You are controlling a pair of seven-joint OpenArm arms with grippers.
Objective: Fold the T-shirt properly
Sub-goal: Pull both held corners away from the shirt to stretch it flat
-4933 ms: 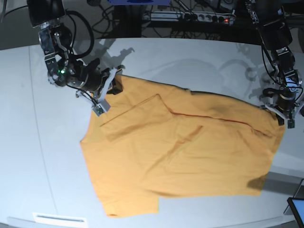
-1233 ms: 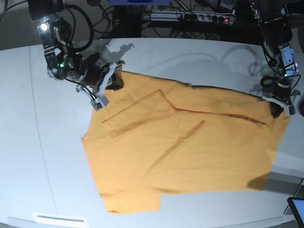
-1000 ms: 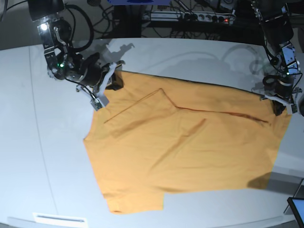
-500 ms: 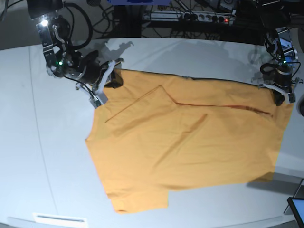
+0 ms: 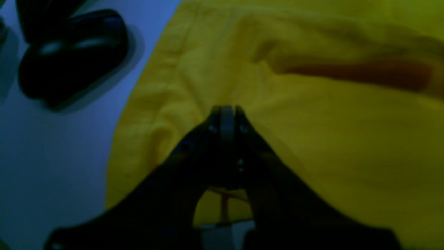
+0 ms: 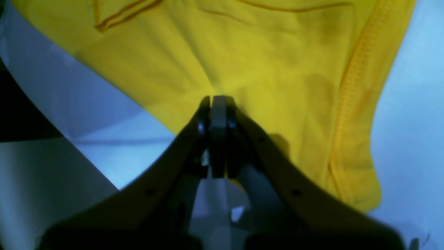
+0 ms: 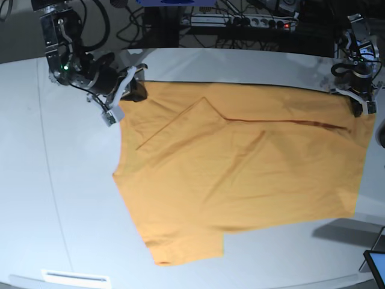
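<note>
The orange-yellow T-shirt lies spread over the white table, with a sleeve folded in near its upper left and a crease line running across the top. My right gripper is shut on the T-shirt's far left corner; the right wrist view shows its closed jaws pinching yellow cloth. Pinching the far right corner, my left gripper is shut as well, and the left wrist view has its jaws closed on the fabric. The cloth between both grippers is stretched taut.
Cables and a power strip run along the table's back edge. A dark screen corner shows at the lower right. A white label strip lies at the front left edge. A dark rounded object sits beside the cloth in the left wrist view.
Both grippers have moved toward the table's back edge, dragging the T-shirt with them. Its top edge now lies straighter and tauter, and the whole cloth has slid back.
</note>
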